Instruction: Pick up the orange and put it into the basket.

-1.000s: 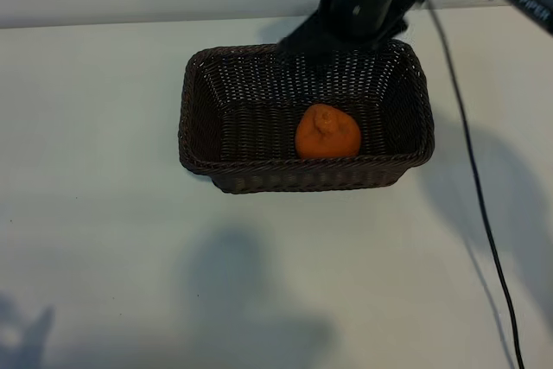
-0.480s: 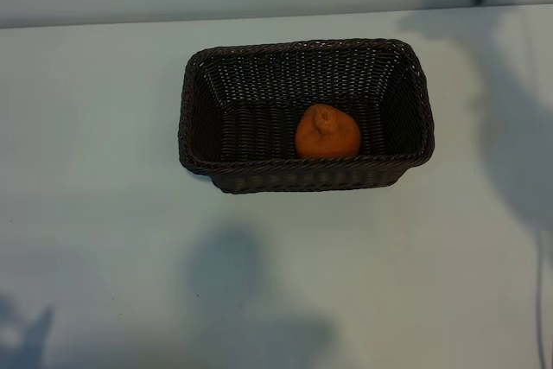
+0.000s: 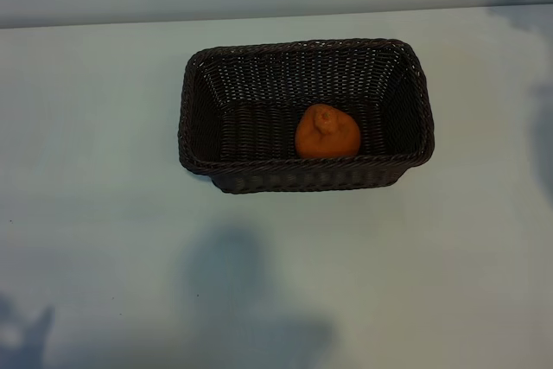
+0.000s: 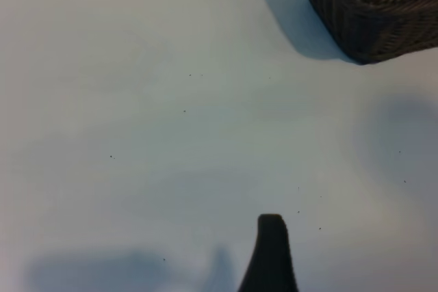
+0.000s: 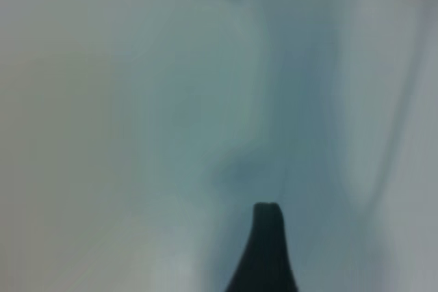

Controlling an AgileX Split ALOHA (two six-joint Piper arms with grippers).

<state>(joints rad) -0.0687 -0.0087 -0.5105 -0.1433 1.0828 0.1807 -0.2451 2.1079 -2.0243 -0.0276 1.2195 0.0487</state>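
Gone from the overhead view is the right arm, which a second ago hung above the far rim of the basket (image 3: 194, 110) and half a second ago showed only as a dark corner at the top right edge. Only its soft shadow is left on the right side of the table (image 3: 95, 257).

That view looks steeply down on a dark brown wicker basket with sloping sides, sitting a little above the middle of a pale table. The orange (image 3: 327, 132) rests inside it, on the woven floor against the near wall and right of centre, knob upward. Nothing touches it.

Each wrist view shows a single dark fingertip of its own gripper: the left gripper (image 4: 271, 251) above bare table, with a corner of the basket and a sliver of orange at the frame's edge; the right gripper (image 5: 267, 247) above blurred, empty table. Both sets of fingers are spread wide and grip nothing.

The placing looks finished, so little remains to go wrong. The likeliest trouble would be the right arm swinging low on its way to rest and clipping the basket wall, which could shove the light basket or tip the fruit out. The round orange could also roll along the floor if the basket is bumped.
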